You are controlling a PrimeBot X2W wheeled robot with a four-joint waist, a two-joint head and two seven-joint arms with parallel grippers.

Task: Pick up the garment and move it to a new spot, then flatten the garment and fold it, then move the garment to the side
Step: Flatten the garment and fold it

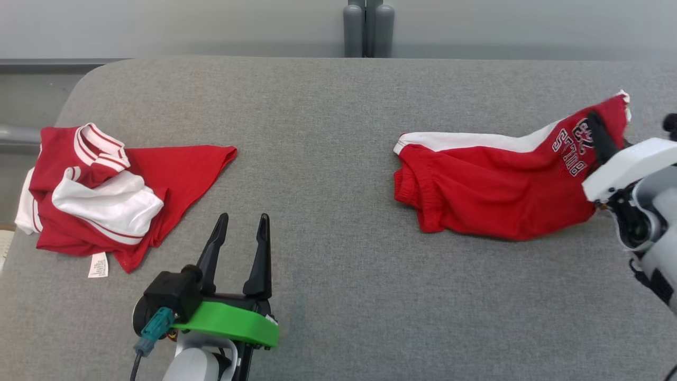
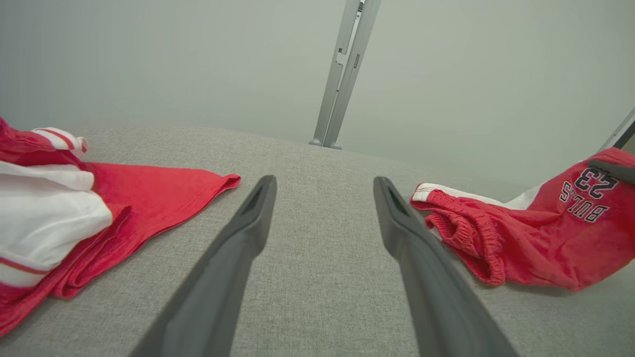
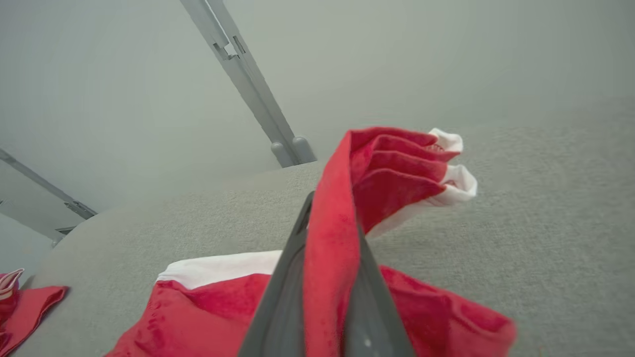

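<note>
Right claw [image 3: 331,214] pinches the red shorts [image 1: 492,185] by one leg, spread left claw [image 1: 242,219] well apart.

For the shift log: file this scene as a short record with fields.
surface: grey table
task garment: red shorts, right side, printed leg end lifted
right tool: shut on the red shorts' leg end
left tool: open, empty, over bare table
other item: red and white shirt, crumpled, left side
</note>
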